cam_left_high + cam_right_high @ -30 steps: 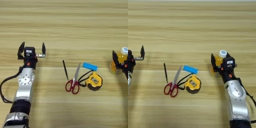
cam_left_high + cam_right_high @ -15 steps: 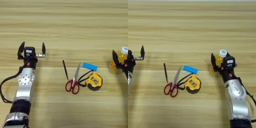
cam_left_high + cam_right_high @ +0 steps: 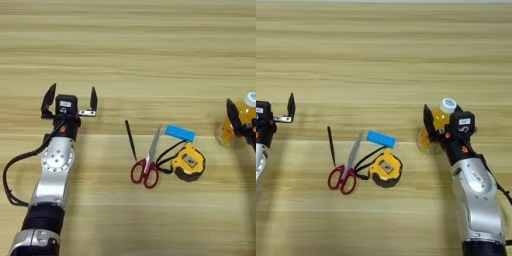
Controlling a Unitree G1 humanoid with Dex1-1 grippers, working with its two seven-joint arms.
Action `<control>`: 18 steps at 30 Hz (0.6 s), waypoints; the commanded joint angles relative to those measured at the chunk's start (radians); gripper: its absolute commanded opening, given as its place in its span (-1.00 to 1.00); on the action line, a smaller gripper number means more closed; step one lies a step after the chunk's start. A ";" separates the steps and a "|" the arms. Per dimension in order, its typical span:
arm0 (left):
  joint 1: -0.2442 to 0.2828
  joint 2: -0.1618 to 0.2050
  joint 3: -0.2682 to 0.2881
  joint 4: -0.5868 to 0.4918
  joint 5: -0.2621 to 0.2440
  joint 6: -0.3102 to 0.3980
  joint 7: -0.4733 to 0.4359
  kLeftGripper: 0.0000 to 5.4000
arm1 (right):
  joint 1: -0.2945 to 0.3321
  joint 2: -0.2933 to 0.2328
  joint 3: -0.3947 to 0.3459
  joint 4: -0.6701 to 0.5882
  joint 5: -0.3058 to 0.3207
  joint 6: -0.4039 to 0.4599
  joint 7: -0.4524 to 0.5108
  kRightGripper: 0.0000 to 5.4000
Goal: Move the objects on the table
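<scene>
Scissors, pen, tape measure mid-table, right gripper around juice bottle

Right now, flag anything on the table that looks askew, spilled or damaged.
Nothing stands out. The bottle stands upright with its cap on, between the right gripper's fingers. The pen, scissors, blue bar and tape measure lie flat and intact. The left gripper is open over bare wood.

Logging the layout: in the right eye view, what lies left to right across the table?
Left end effector → pen → scissors → tape measure → juice bottle → right end effector, around the bottle.
</scene>
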 commanded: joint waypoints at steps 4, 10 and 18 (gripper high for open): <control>0.001 -0.006 -0.013 -0.011 0.006 0.016 -0.006 1.00 | -0.010 -0.006 -0.003 -0.056 0.011 0.030 -0.001 0.26; 0.012 -0.011 -0.098 -0.021 0.007 -0.006 -0.108 1.00 | -0.003 -0.002 0.034 -0.141 -0.014 0.059 -0.005 0.26; 0.060 -0.024 -0.222 -0.070 -0.051 0.004 -0.319 1.00 | 0.001 -0.005 0.064 -0.289 -0.017 0.143 -0.011 0.26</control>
